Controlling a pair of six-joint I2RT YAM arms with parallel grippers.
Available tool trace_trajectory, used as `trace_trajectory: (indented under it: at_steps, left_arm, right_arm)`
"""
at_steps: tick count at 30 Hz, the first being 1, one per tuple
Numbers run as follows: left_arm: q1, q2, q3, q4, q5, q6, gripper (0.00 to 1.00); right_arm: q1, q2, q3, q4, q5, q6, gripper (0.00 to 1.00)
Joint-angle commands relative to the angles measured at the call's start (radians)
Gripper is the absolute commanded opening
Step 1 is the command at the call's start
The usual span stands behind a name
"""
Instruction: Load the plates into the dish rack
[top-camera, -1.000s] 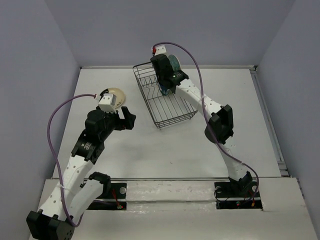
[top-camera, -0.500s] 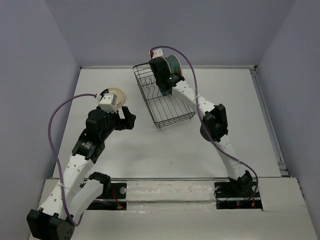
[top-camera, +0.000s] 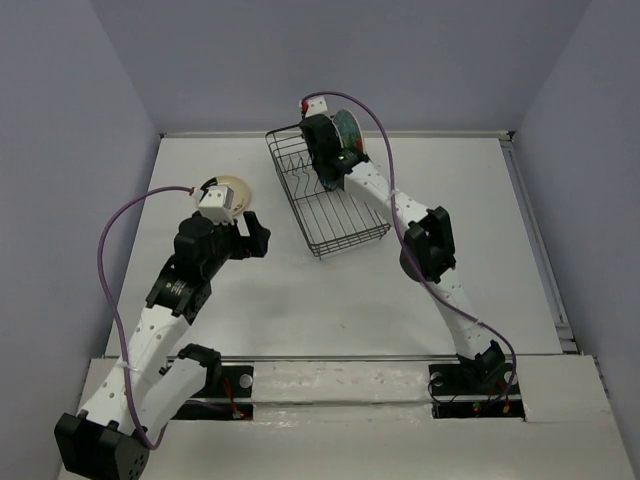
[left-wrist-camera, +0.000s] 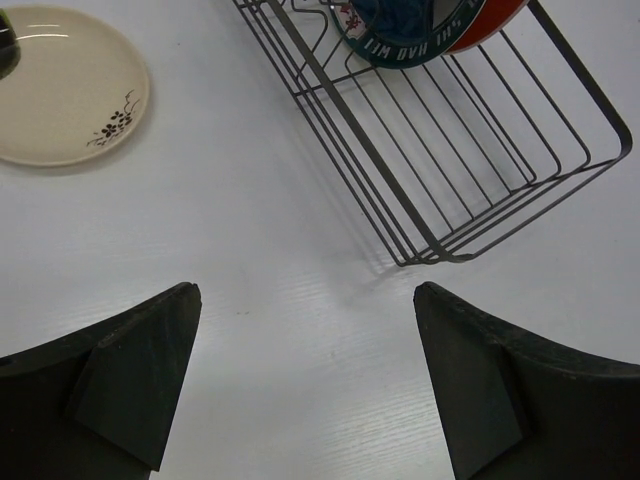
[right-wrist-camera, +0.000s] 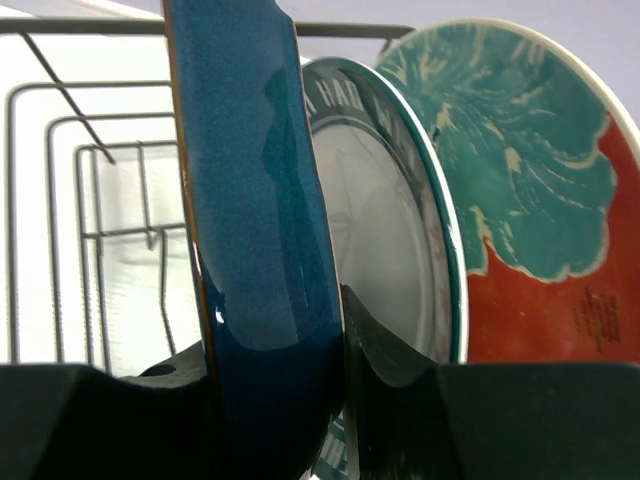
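R claw is clamping the dark blue plate, holding it upright on edge inside the dish rack. Just right of it, the white lettered plate and then the red-and-teal plate are standing. L claw is hanging w/ fingers wide apart, gripping nothing. The cream plate is lying ahead-left of it, the rack ahead-right.

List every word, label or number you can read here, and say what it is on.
"HA": white letters on the teal rim of the lettered plate in the dish rack; the rest is cut off or blurred.
Small dark print on the red-and-teal plate: too small to read.
Nothing else carries text.
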Motion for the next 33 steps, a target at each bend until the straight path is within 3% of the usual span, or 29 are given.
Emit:
trace_trajectory:
  at_steps: [1, 6, 21, 29, 31, 33]
  left_arm:
    - [-0.006, 0.017, 0.006, 0.032, -0.029, 0.017, 0.99]
    - [0.002, 0.006, 0.008, 0.024, -0.109, 0.008, 0.99]
    - [0.048, 0.052, 0.015, 0.014, -0.164, -0.024, 0.99]
    - [0.224, 0.158, 0.032, 0.119, -0.025, -0.209, 0.99]
    - [0.299, 0.201, 0.026, 0.197, 0.044, -0.288, 0.96]
    - [0.307, 0.259, 0.017, 0.272, 0.014, -0.321, 0.91]
  right_arm:
    - [-0.001, -0.017, -0.007, 0.119, -0.056, 0.041, 0.38]
    - [-0.001, -0.066, -0.023, 0.121, -0.110, 0.070, 0.53]
    - [-0.001, -0.342, -0.229, 0.130, -0.220, 0.133, 0.59]
    - [-0.001, -0.654, -0.588, 0.186, -0.469, 0.240, 0.65]
    - [0.008, -0.769, -0.745, 0.237, -0.509, 0.259, 0.65]
    - [0.022, -0.838, -0.835, 0.269, -0.518, 0.283, 0.65]
